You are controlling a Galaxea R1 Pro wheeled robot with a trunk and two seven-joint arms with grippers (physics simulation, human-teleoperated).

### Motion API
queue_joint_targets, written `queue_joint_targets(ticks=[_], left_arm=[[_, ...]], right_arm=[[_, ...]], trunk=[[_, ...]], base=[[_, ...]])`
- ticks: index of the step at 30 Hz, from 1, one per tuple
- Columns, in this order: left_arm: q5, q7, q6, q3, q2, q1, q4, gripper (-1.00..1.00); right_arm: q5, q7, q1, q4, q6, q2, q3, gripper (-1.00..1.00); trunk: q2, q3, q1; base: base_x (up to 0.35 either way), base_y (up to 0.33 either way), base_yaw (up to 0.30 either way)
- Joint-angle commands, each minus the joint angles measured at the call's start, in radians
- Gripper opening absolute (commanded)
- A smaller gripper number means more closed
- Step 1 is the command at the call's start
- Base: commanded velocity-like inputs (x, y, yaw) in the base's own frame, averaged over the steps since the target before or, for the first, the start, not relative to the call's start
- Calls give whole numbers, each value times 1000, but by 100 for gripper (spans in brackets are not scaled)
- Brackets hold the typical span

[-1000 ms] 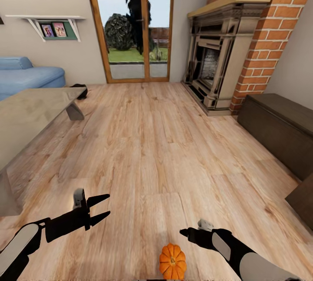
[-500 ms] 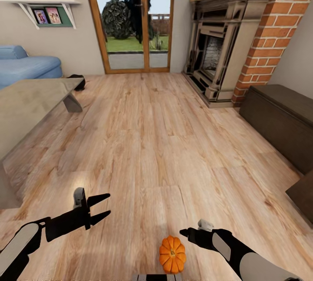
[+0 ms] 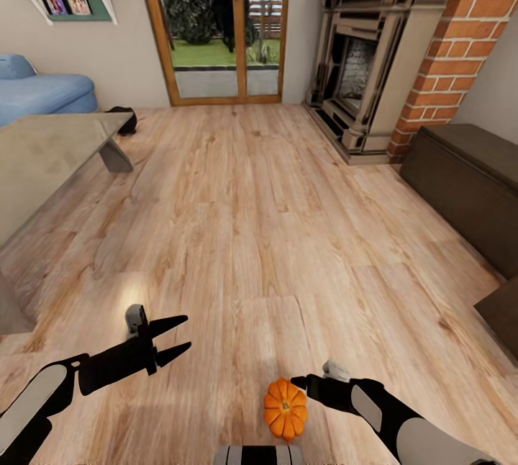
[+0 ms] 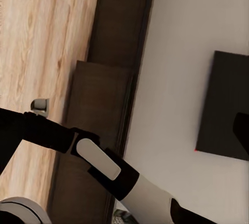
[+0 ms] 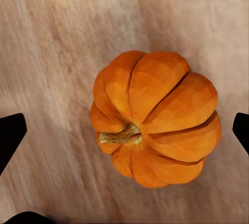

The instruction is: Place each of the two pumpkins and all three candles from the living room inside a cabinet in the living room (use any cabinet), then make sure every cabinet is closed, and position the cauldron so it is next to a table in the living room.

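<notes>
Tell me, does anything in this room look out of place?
Yes: a small orange pumpkin sits on the bare wooden floor in the middle of the room, sitting upright, stem pointing up. The robot's right hand hovers beside it, open. Nothing looks spilled or broken.

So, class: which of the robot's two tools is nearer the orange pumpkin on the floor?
Right. The right tool sits just beside the pumpkin, with its fingers spread wide to either side of it in the right wrist view. The left tool hangs open well away, across bare floor.
</notes>
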Motion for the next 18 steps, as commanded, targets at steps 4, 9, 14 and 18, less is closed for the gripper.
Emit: queue_joint_targets(ticks=[4, 9, 14, 18], left_arm=[[-6, -9, 0, -2, 1, -1, 0, 100], [-5, -9, 1, -2, 1, -1, -3, 100], [1, -9, 2, -2, 4, 3, -23, 100], [13, -10, 2, -2, 10, 13, -50, 100]], right_arm=[[-5, 11, 0, -1, 3, -1, 3, 100], [-5, 13, 0, -1, 3, -1, 3, 100], [-5, 14, 0, -1, 3, -1, 3, 100], [-5, 14, 0, -1, 3, -1, 3, 100]], trunk=[[-1, -16, 2], [-2, -36, 4], [-4, -55, 6], [-5, -70, 8]], base=[[0, 0, 0], [0, 0, 0], [0, 0, 0], [0, 0, 0]])
